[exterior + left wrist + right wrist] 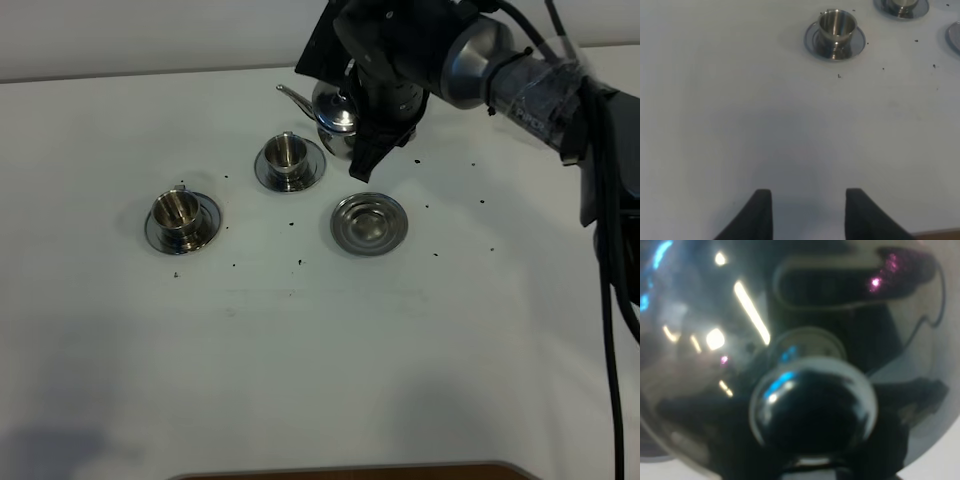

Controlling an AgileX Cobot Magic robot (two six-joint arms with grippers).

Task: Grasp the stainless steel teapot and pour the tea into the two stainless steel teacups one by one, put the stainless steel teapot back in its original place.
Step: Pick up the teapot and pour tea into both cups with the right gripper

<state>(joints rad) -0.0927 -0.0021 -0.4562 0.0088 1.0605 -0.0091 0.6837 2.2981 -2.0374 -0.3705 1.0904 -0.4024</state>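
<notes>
Exterior high view, and the white desk (320,380) fills almost everything. The right arm (470,60) reaches in from 2 o'clock, big and dark, with the right gripper (372,150) down on the stainless steel teapot (335,115).

The pot sits off its saucer, at 2 o'clock of the far teacup (288,152) and just beside it, its thin spout aimed toward 10 o'clock. I cannot tell whether it is lifted or resting on the desk. In the right wrist view the domed lid (715,340) and its knob (812,405) crowd the picture, blurred and very close. How the right jaws stand I cannot tell.

The original place (369,223), the wide round saucer, lies bare at 5 o'clock of the teapot. The far teacup stands upright on its own saucer at 10 o'clock of it. The second teacup (178,212), also upright on a saucer, is farther out at 9 o'clock, well apart.

Dark specks (300,262) dot the desk around the saucers.

Over at the left gripper (809,215), the black fingers (757,215) are spread with only bare desk between them. The second teacup (837,25) is well apart from them.
</notes>
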